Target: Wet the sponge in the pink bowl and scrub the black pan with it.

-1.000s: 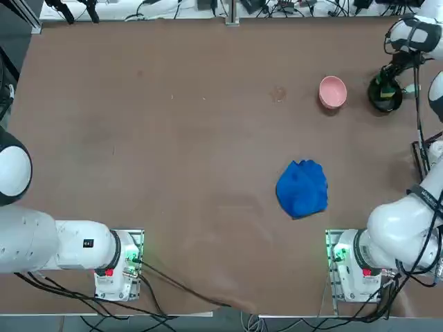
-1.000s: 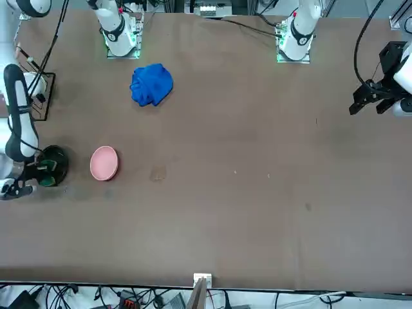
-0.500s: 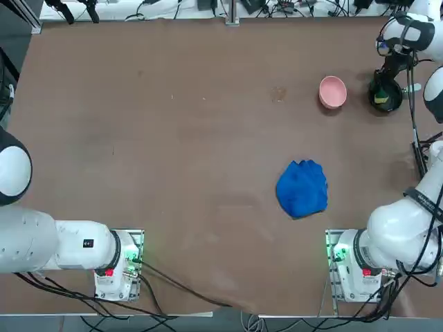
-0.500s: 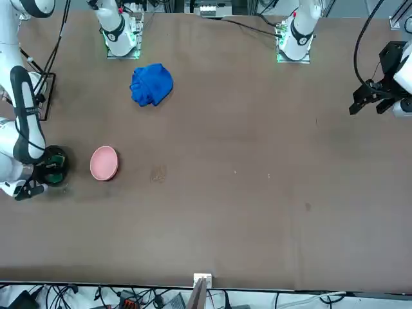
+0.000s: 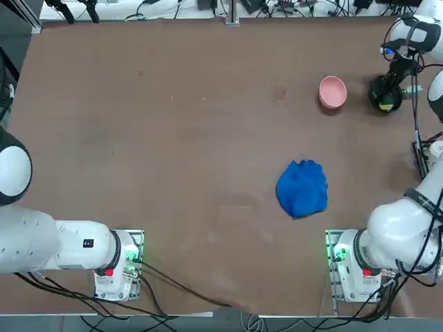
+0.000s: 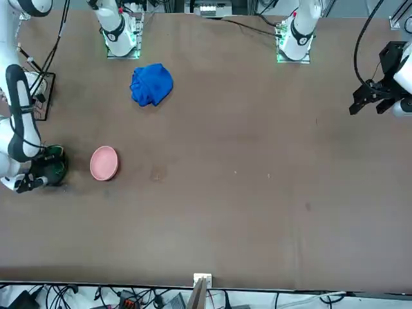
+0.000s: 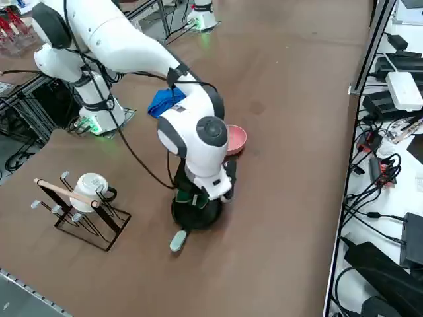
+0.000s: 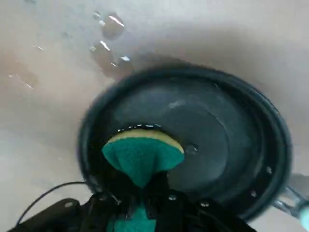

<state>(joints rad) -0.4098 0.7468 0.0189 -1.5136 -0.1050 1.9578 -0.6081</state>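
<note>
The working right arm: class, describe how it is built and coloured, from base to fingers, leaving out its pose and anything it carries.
The right arm has glossy white, rounded shells with dark bands at the joints. Its base glows green, with a red spot. A black cable runs loosely along the links. The right gripper is black.

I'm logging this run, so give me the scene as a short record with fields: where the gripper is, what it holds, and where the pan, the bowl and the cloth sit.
right gripper: shut on the sponge, over the black pan
sponge: green and yellow, pinched between the fingers, pressed inside the pan
black pan: on the table, pale handle showing
pink bowl: beside the pan, apart from it
blue cloth: crumpled, nearer the arms' bases
water drops: on the table by the pan
</note>
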